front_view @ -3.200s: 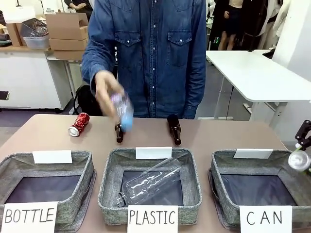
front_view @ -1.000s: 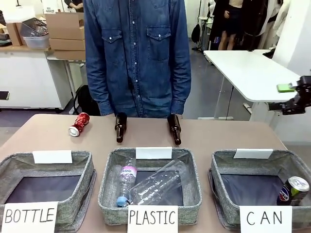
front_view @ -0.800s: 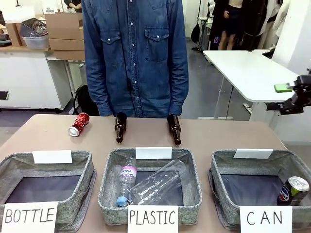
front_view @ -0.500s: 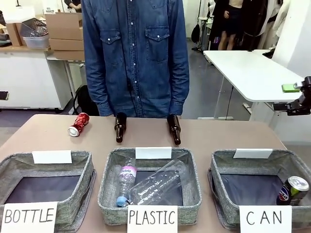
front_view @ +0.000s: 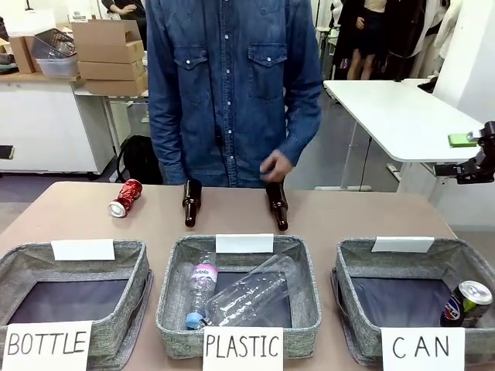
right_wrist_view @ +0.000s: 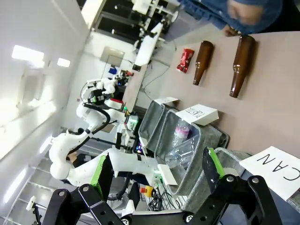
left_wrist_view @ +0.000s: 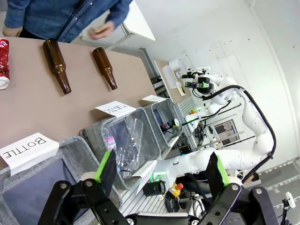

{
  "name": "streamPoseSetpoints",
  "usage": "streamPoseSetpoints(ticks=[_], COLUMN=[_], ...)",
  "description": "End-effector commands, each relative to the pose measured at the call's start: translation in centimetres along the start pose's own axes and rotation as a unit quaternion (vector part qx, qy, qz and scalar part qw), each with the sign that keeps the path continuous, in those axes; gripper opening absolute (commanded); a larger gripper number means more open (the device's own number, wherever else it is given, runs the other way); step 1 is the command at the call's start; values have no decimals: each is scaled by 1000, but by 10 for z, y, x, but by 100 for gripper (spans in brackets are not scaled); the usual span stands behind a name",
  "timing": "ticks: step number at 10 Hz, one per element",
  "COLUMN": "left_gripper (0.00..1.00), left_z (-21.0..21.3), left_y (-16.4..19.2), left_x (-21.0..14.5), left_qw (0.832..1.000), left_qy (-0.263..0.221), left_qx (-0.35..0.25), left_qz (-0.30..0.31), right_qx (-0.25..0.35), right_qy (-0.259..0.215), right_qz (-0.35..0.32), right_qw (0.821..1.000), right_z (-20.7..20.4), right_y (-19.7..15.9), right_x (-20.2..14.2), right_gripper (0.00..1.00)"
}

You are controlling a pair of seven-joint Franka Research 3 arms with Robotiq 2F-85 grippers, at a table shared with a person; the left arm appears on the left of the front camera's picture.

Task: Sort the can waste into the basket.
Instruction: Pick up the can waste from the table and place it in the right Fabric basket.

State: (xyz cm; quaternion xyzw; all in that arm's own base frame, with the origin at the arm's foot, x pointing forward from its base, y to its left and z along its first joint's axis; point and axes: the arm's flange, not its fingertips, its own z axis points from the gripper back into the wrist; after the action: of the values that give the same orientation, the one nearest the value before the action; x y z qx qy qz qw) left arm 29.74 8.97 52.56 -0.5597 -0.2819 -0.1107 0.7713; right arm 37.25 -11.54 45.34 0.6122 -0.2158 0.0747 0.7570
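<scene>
A dented red can (front_view: pixel 126 198) lies on the table at the far left, also seen in the left wrist view (left_wrist_view: pixel 3 63) and the right wrist view (right_wrist_view: pixel 186 60). A dark blue can (front_view: pixel 466 304) lies in the right front corner of the grey CAN basket (front_view: pixel 356 263). My right gripper (front_view: pixel 466 154) hangs open and empty high at the right edge, above and behind that basket. Its own view shows the fingers spread wide (right_wrist_view: pixel 157 159). My left gripper (left_wrist_view: pixel 162 159) is open too, holding nothing.
Two brown bottles (front_view: pixel 190 202) (front_view: pixel 277 205) lie at the far middle of the table. The person's hand (front_view: pixel 274 166) hovers just above the right one. The PLASTIC basket (front_view: pixel 174 263) holds clear bottles, and the BOTTLE basket (front_view: pixel 15 259) stands at the left.
The blue can, once in my right gripper, now lies in the CAN basket. A plastic bottle landed in the PLASTIC basket. The person's hand has come forward over the right brown bottle.
</scene>
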Motion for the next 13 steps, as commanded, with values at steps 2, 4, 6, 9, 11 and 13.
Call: streamPoseSetpoints(ticks=[2,4,6,9,11,13], left_gripper=[100,100,100,100,100,100], left_z=[-2,-2,-2,25,25,-18], left_y=[-2,-2,-2,-41,-58,-44], left_x=[1,1,1,-4,20,46], left_qw=[1000,1000,1000,992,961,957], left_qy=[-6,-6,-6,-14,-7,56], left_qx=[-8,-8,-8,88,246,260], left_qz=[-10,-10,-10,-89,-123,-119], right_qx=[2,2,2,2,2,2], right_qy=[-1,-1,-1,-1,-1,-1], right_qz=[7,7,7,7,7,7], right_qw=[1000,1000,1000,1000,1000,1000], right_z=[-2,-2,-2,-2,-2,-2], right_y=[0,0,0,0,0,0], right_x=[0,0,0,0,0,0], right_gripper=[100,100,100,100,100,100])
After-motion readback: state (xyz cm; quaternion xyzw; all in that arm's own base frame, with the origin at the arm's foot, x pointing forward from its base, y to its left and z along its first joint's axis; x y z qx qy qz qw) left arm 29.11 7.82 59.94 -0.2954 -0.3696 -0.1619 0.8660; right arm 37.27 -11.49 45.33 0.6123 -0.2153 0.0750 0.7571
